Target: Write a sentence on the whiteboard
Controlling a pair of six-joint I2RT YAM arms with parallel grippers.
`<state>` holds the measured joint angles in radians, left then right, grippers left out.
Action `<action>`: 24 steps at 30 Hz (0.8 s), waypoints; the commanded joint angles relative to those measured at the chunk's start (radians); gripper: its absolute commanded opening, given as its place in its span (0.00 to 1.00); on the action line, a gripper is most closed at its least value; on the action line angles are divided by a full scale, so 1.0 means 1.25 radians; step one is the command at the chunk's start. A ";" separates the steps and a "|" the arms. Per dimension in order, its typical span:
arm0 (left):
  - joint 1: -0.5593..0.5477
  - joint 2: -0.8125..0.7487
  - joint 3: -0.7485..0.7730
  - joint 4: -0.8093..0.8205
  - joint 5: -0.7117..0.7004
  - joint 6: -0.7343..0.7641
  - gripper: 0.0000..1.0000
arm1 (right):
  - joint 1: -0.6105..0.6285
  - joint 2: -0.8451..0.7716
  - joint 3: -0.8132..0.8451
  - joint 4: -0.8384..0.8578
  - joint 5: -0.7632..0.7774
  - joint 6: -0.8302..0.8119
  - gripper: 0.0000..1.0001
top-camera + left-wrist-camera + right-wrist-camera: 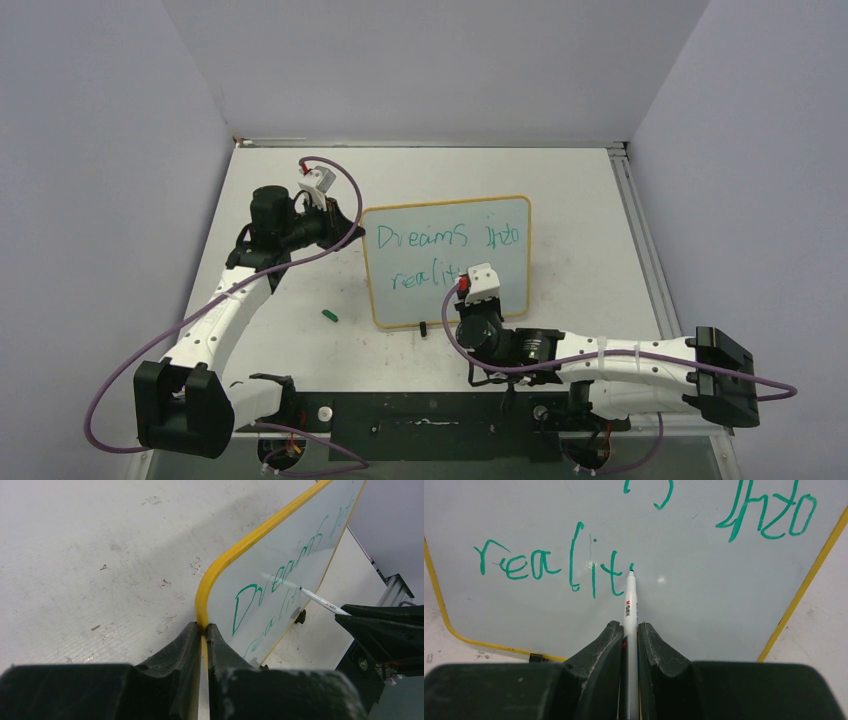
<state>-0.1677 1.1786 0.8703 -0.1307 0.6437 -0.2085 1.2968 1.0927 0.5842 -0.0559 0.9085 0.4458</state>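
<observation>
Whiteboard (510, 290) (white, yellow frame) stands upright on table (300, 200), left edge clamped by left gripper (202, 630). Green sentence (549, 567) reads "Dreams into realit". Right gripper (629, 630) pinches marker (629, 605), tip touching board after "t".

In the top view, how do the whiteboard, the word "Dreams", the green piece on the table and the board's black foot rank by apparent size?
1. whiteboard
2. Dreams
3. green piece and black foot: both tiny, too alike to rank.
</observation>
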 commanded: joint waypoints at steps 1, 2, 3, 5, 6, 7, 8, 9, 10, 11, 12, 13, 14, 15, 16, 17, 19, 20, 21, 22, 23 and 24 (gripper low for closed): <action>-0.009 -0.018 0.015 0.025 0.029 -0.012 0.00 | 0.012 -0.019 0.009 -0.098 0.007 0.093 0.05; -0.009 -0.018 0.015 0.025 0.029 -0.011 0.00 | 0.016 -0.020 0.008 -0.113 0.008 0.108 0.05; -0.009 -0.019 0.015 0.025 0.029 -0.011 0.00 | 0.021 -0.019 0.006 -0.123 0.010 0.117 0.05; -0.009 -0.018 0.015 0.025 0.029 -0.011 0.00 | 0.028 -0.021 0.007 -0.132 0.018 0.124 0.05; -0.009 -0.018 0.015 0.025 0.029 -0.011 0.00 | 0.030 -0.023 0.009 -0.128 0.025 0.115 0.05; -0.009 -0.017 0.015 0.025 0.030 -0.012 0.00 | 0.032 -0.029 0.011 -0.119 0.031 0.103 0.05; -0.009 -0.017 0.015 0.025 0.029 -0.012 0.00 | 0.033 -0.034 0.014 -0.108 0.035 0.088 0.05; -0.009 -0.017 0.014 0.025 0.029 -0.012 0.00 | 0.032 -0.042 0.018 -0.097 0.039 0.073 0.05; -0.009 -0.017 0.014 0.026 0.029 -0.012 0.00 | 0.032 -0.049 0.021 -0.084 0.042 0.057 0.05; -0.009 -0.017 0.014 0.026 0.029 -0.012 0.00 | 0.032 -0.056 0.024 -0.071 0.043 0.042 0.05; -0.009 -0.018 0.014 0.026 0.029 -0.012 0.00 | 0.032 -0.061 0.027 -0.058 0.044 0.029 0.05; -0.009 -0.017 0.014 0.026 0.029 -0.011 0.00 | 0.033 -0.065 0.028 -0.046 0.045 0.017 0.05; -0.009 -0.018 0.014 0.026 0.029 -0.011 0.00 | 0.032 -0.067 0.029 -0.035 0.047 0.005 0.05; -0.009 -0.018 0.014 0.026 0.029 -0.011 0.00 | 0.030 -0.066 0.030 -0.025 0.050 -0.006 0.05; -0.009 -0.017 0.014 0.026 0.028 -0.011 0.00 | 0.028 -0.063 0.031 -0.017 0.053 -0.018 0.05; -0.009 -0.017 0.014 0.027 0.029 -0.011 0.00 | 0.022 -0.057 0.031 -0.011 0.054 -0.025 0.05; -0.009 -0.018 0.014 0.026 0.029 -0.011 0.00 | 0.009 -0.046 0.033 0.001 0.052 -0.041 0.05; -0.009 -0.018 0.014 0.026 0.029 -0.011 0.00 | 0.006 -0.040 0.030 0.008 0.051 -0.049 0.05; -0.009 -0.019 0.014 0.026 0.028 -0.011 0.00 | 0.002 -0.037 0.029 0.014 0.051 -0.055 0.05; -0.009 -0.019 0.014 0.026 0.029 -0.011 0.00 | -0.002 -0.031 0.027 0.018 0.051 -0.056 0.05; -0.009 -0.018 0.014 0.026 0.028 -0.011 0.00 | -0.005 -0.027 0.026 0.020 0.050 -0.057 0.05; -0.009 -0.018 0.014 0.026 0.027 -0.011 0.00 | -0.008 -0.023 0.025 0.018 0.048 -0.054 0.05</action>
<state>-0.1677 1.1786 0.8703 -0.1303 0.6445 -0.2092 1.3041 1.0424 0.5854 -0.0875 0.9421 0.4129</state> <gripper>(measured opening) 0.060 0.150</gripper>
